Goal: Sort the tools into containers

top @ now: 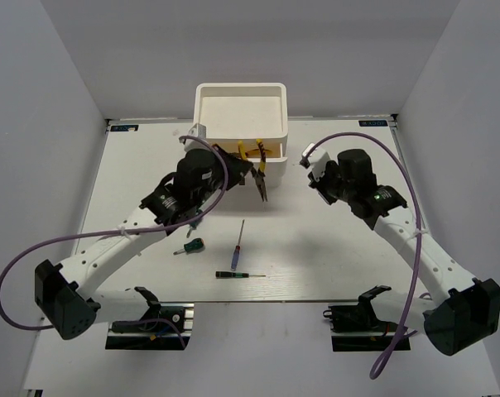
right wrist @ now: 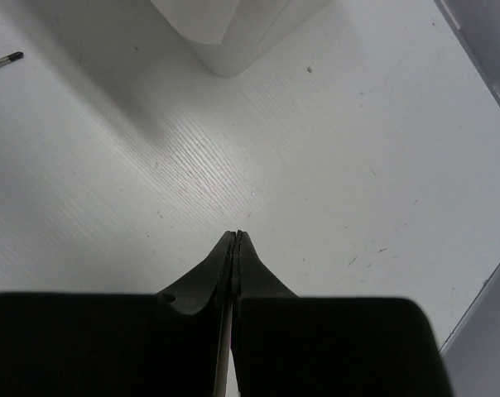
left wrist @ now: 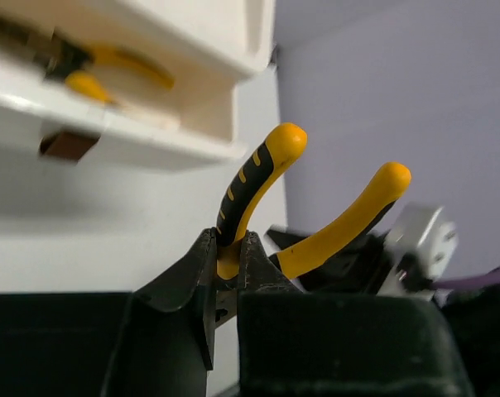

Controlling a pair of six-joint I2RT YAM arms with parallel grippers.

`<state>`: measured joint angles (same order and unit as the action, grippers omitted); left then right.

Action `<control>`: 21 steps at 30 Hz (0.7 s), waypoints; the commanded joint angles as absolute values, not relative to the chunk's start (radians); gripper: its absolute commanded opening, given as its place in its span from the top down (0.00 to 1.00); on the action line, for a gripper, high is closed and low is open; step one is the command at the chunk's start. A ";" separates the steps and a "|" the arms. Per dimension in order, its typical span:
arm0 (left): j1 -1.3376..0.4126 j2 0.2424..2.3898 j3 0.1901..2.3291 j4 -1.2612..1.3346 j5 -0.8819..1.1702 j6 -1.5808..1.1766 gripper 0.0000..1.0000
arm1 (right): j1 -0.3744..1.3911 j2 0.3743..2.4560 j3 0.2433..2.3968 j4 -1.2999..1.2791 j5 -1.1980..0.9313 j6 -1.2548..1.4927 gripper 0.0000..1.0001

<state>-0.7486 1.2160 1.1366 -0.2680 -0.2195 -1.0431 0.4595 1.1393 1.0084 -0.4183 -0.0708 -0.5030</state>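
My left gripper [left wrist: 231,240] is shut on one handle of the yellow-handled pliers [left wrist: 254,178], held off the table with the handles pointing up. From above, those pliers [top: 263,184] hang just in front of the white container [top: 242,112], beside its pulled-out drawer [top: 271,153]. A second yellow-handled pair [left wrist: 109,70] lies inside that drawer. A stubby green screwdriver [top: 190,246], a slim red-blue screwdriver [top: 237,244] and a thin black-green screwdriver [top: 237,275] lie on the table. My right gripper [right wrist: 236,236] is shut with nothing in it, to the right of the container.
A drawer front with a brown tab [left wrist: 66,145] sits below the pulled-out one. The container's corner [right wrist: 233,33] stands ahead of the right gripper. Grey walls close in the table [top: 333,248] on three sides. Purple cables [top: 35,248] loop from both arms.
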 commanded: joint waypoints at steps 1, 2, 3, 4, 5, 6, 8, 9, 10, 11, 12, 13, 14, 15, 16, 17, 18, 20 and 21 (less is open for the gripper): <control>-0.733 1.264 1.155 0.053 -0.351 -1.031 1.00 | 0.442 1.097 0.991 -0.403 -0.067 -0.468 1.00; -0.724 1.288 1.208 0.075 -0.379 -1.000 1.00 | 0.440 1.092 0.986 -0.410 -0.069 -0.471 1.00; -0.724 1.311 1.235 0.075 -0.390 -0.991 1.00 | 0.439 1.088 0.982 -0.408 -0.069 -0.471 1.00; -0.724 1.348 1.258 0.090 -0.390 -0.991 1.00 | 0.437 1.080 0.967 -0.407 -0.072 -0.480 1.00; -0.713 1.362 1.284 0.124 -0.400 -0.991 1.00 | 0.437 1.075 0.963 -0.407 -0.072 -0.479 1.00; -0.713 1.371 1.293 0.138 -0.413 -0.982 1.00 | 0.437 1.068 0.953 -0.407 -0.071 -0.482 1.00; -0.704 1.402 1.330 0.138 -0.446 -0.982 1.00 | 0.431 1.055 0.937 -0.410 -0.074 -0.476 1.00; -0.695 1.411 1.330 0.138 -0.455 -0.971 1.00 | 0.426 1.052 0.934 -0.408 -0.075 -0.476 1.00; -0.695 1.411 1.339 0.138 -0.456 -0.971 1.00 | 0.426 1.051 0.930 -0.407 -0.078 -0.471 1.00; -0.684 1.420 1.339 0.138 -0.472 -0.971 1.00 | 0.422 1.045 0.925 -0.411 -0.081 -0.471 1.00; -0.672 1.420 1.329 0.147 -0.483 -0.971 1.00 | 0.423 1.045 0.922 -0.410 -0.081 -0.471 1.00; -0.672 1.420 1.318 0.165 -0.492 -0.971 1.00 | 0.422 1.045 0.916 -0.408 -0.084 -0.472 1.00; -0.672 1.420 1.318 0.166 -0.492 -0.971 1.00 | 0.420 1.043 0.914 -0.408 -0.084 -0.474 1.00; -0.660 1.431 1.318 0.166 -0.492 -0.971 1.00 | 0.422 1.042 0.914 -0.413 -0.084 -0.472 1.00; -0.660 1.431 1.318 0.166 -0.492 -0.971 1.00 | 0.419 1.042 0.910 -0.407 -0.090 -0.472 1.00; -0.650 1.442 1.318 0.166 -0.483 -0.971 1.00 | 0.417 1.042 0.910 -0.403 -0.089 -0.476 1.00; -0.650 1.442 1.309 0.157 -0.483 -0.982 1.00 | 0.416 1.042 0.907 -0.400 -0.092 -0.474 1.00; -0.650 1.442 1.279 0.156 -0.474 -0.982 1.00 | 0.414 1.045 0.908 -0.393 -0.094 -0.476 1.00; -0.650 1.442 1.266 0.156 -0.474 -0.982 1.00 | 0.413 1.051 0.907 -0.393 -0.092 -0.476 1.00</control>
<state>-0.6514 1.4532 1.2800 0.0990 -0.4667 -0.9764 0.4225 1.0626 0.9115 -0.4191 -0.0814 -0.4919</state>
